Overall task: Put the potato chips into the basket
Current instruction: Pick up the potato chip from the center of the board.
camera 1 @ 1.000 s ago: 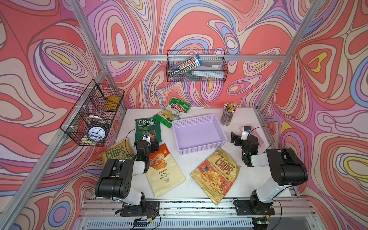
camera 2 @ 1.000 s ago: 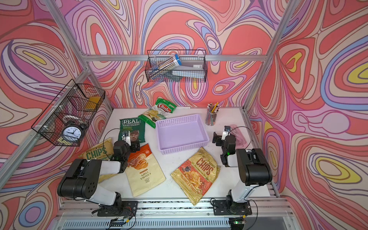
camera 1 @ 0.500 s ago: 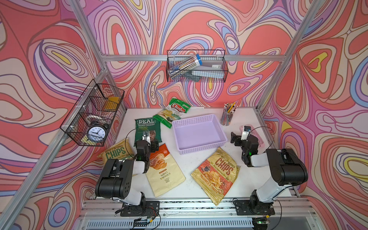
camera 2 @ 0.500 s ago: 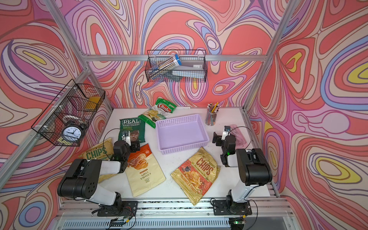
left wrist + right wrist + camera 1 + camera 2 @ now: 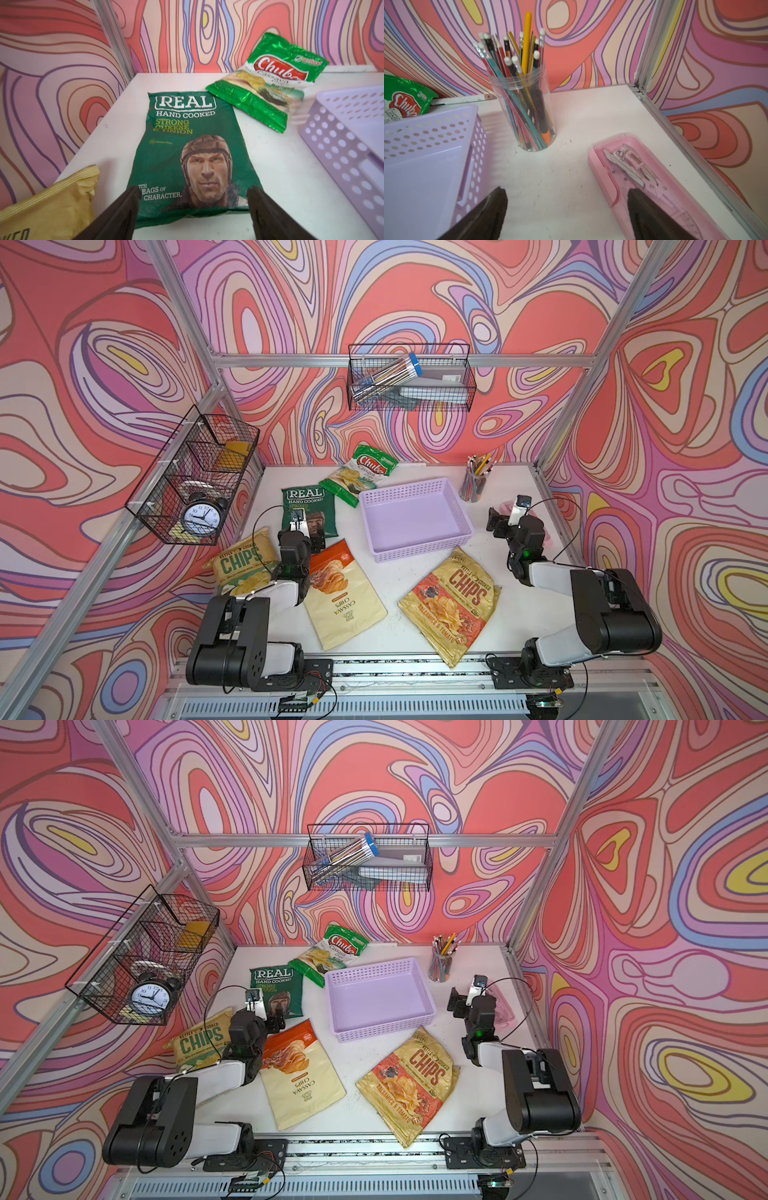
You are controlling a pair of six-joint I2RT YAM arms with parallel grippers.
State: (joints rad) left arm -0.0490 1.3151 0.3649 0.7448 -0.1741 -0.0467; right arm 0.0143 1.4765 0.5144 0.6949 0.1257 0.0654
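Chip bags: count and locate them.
5, all on the table: Chuba bag at back, REAL bag beside the basket, yellow-green bag far left, Cassava bag and red-yellow bag in front.

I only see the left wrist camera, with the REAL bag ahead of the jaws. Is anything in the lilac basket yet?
Observer: No, the basket is empty in both top views.
Operator: Any bags I'm missing?
Observer: Two nearer the robot: Cassava Chips and red-yellow CHIPS.
Operator: Where's the right arm?
Observer: The right gripper, jaws open, hovers over the table between the basket and a pink case.
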